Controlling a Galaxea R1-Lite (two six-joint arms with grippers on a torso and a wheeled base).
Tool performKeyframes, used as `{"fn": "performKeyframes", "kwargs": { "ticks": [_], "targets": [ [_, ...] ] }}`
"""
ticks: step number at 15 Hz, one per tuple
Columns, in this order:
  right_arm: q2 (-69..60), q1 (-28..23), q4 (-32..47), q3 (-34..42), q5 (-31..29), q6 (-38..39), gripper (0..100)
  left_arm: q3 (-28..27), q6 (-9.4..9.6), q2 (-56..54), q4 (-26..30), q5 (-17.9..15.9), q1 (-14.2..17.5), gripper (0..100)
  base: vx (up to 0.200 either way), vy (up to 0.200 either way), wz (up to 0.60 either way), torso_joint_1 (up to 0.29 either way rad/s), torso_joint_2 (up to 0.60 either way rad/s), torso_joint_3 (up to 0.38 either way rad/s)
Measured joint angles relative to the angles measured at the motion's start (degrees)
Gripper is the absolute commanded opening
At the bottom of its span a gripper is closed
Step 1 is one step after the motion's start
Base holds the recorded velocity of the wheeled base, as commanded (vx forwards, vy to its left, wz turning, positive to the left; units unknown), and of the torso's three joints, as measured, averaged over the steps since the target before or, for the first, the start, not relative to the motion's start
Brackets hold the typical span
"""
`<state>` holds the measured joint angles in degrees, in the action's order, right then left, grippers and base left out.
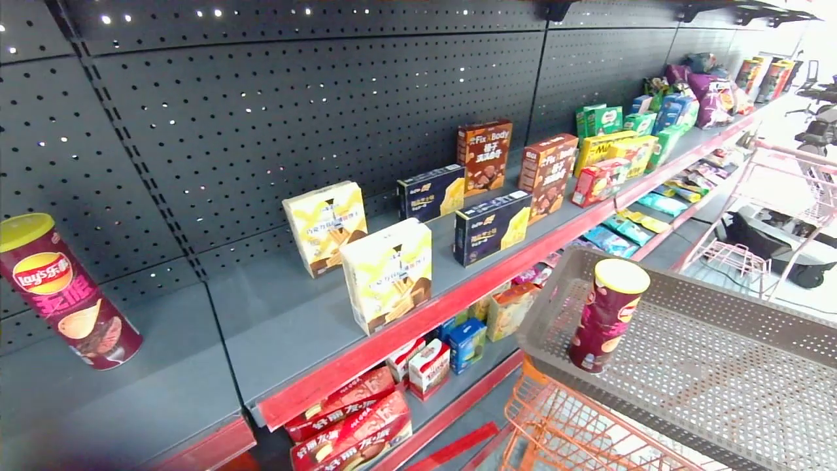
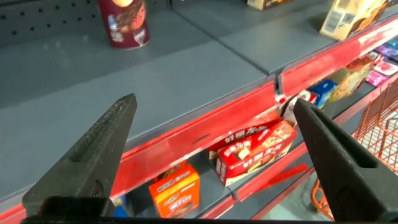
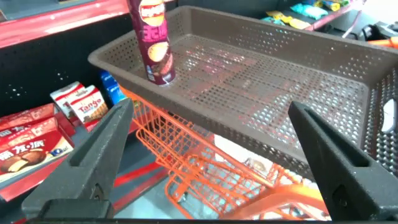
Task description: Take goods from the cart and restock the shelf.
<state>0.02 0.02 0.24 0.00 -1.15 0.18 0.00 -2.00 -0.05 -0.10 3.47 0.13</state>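
Matt grey metal shelf (image 1: 281, 314), perforated matt plastic tray (image 1: 719, 292), orange painted wire cart (image 1: 556, 425), glossy can (image 1: 605, 314), smooth cardboard boxes (image 1: 389, 275).

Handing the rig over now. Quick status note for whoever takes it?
Left hand: open, empty, over the front edge of the shelf.
Right hand: open, empty, near the cart, its brown basket ahead of it.
Things: one chip can on the shelf, at its left end; one chip can in the basket, upright near the corner closest to the shelf.
Done: one can shelved.
Left: pick the basket can and set it on the shelf.
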Motion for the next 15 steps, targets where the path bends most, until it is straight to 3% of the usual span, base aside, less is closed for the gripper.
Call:
{"fn": "performKeyframes", "kwargs": {
  "ticks": [15],
  "targets": [
    [0.00, 0.02, 0.02, 0.00, 0.02, 0.00, 100, 0.00, 0.01, -0.02, 0.02, 0.02, 0.00, 100, 0.000, 0.000, 0.00, 0.000, 0.00, 0.000]
  ]
}}
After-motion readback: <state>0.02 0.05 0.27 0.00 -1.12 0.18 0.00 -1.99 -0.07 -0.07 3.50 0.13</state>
